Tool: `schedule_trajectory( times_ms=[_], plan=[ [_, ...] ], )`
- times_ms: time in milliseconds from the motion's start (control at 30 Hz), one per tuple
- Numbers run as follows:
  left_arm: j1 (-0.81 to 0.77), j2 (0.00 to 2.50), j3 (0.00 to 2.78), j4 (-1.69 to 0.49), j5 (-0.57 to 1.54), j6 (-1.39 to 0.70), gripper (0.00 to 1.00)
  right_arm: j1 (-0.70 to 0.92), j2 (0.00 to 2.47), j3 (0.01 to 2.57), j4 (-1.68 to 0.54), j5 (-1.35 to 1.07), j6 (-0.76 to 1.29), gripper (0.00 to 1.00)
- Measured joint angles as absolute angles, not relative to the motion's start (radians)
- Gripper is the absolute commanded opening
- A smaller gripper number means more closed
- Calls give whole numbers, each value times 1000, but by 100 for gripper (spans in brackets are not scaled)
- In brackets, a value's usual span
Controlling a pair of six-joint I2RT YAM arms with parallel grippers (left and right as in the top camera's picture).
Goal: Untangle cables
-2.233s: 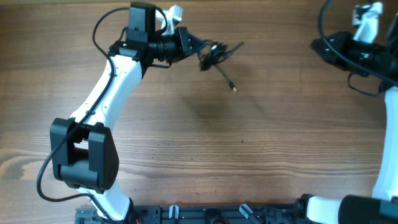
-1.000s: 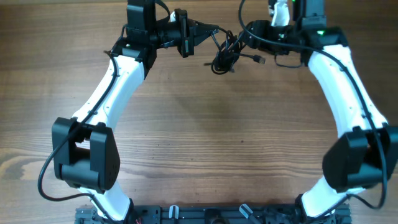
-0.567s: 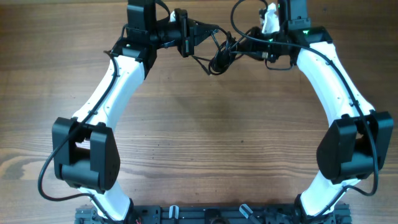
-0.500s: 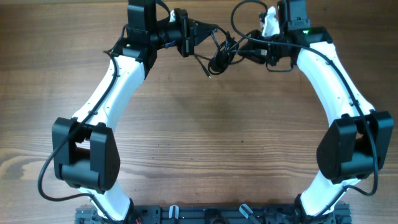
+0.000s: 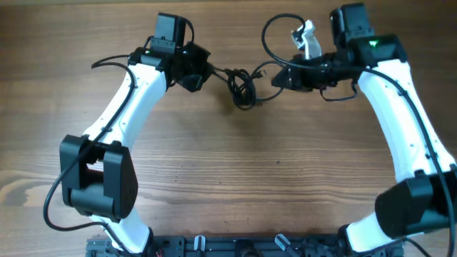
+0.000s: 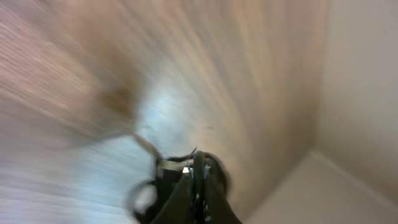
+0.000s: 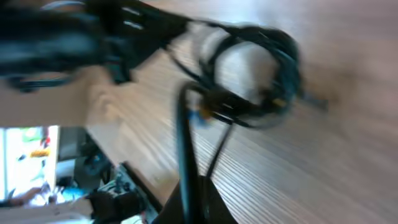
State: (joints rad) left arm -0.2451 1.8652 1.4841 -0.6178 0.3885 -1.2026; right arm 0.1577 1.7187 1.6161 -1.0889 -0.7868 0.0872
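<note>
Pulling apart now could cinch the cables (image 5: pixel 243 87), bunched midway between left gripper (image 5: pixel 206 71) and right gripper (image 5: pixel 275 77); each is clamped on a strand, which a hard tug might free.

Overhead looks down; both wrist views share cables (image 5: pixel 243 84).

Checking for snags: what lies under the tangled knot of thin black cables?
Only the brown wooden table shows around and through the loops of the black cable knot. The wood directly beneath its dense coils is hidden.
</note>
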Motion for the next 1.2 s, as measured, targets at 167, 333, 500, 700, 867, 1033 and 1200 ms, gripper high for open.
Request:
schedule_trajectory(
  times_ms=[167, 333, 500, 700, 867, 1033, 1200],
  plan=[
    [-246, 1865, 1486, -788, 340, -1118, 4, 110, 1688, 1616, -973, -976, 90, 4],
    [-247, 1865, 1486, -905, 337, -1055, 10, 15, 1684, 1616, -865, -1064, 195, 4],
    [-257, 1865, 1486, -943, 329, -941, 31, -35, 1683, 1616, -860, -993, 289, 4],
    [-290, 1865, 1486, -938, 318, -798, 64, -4, 1682, 1616, -929, -801, 330, 4],
    [-334, 1865, 1486, -894, 319, -733, 65, 40, 1682, 1616, -939, -707, 352, 4],
    [-361, 1865, 1486, -803, 336, -714, 74, 67, 1682, 1616, -942, -695, 363, 4],
    [-364, 1865, 1486, -720, 342, -731, 75, 93, 1682, 1616, -950, -695, 363, 4]
  ],
)
